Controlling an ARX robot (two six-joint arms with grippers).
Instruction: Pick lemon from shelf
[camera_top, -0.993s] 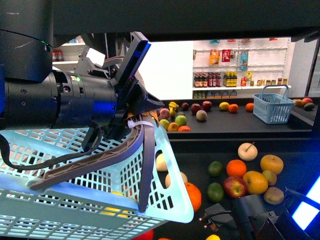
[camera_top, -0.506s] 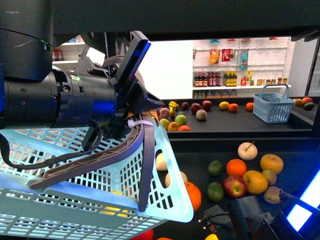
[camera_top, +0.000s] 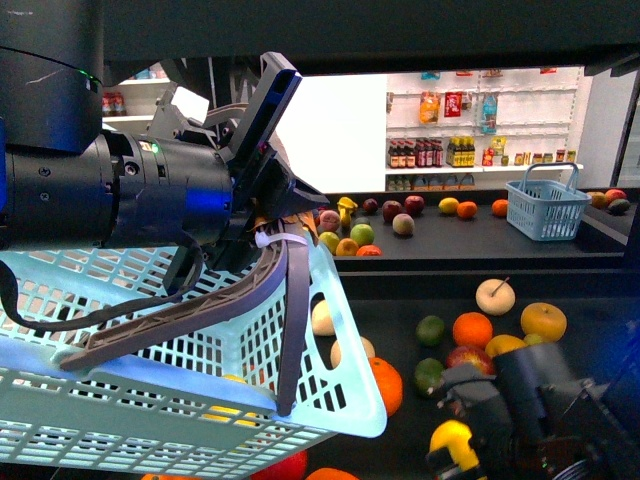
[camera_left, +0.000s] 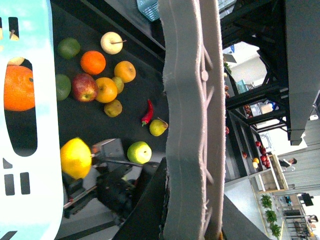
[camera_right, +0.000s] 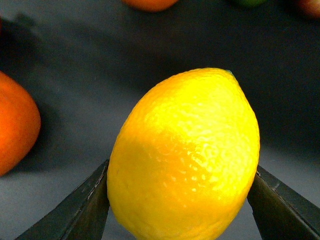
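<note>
As jaws hold one lemon, one basket

The lemon is bright yellow with finely pebbled skin. The right gripper has black jaws. At the front view's lower left, the basket is a pale turquoise lattice with grey-brown handles. The shelf trays are black.
</note>
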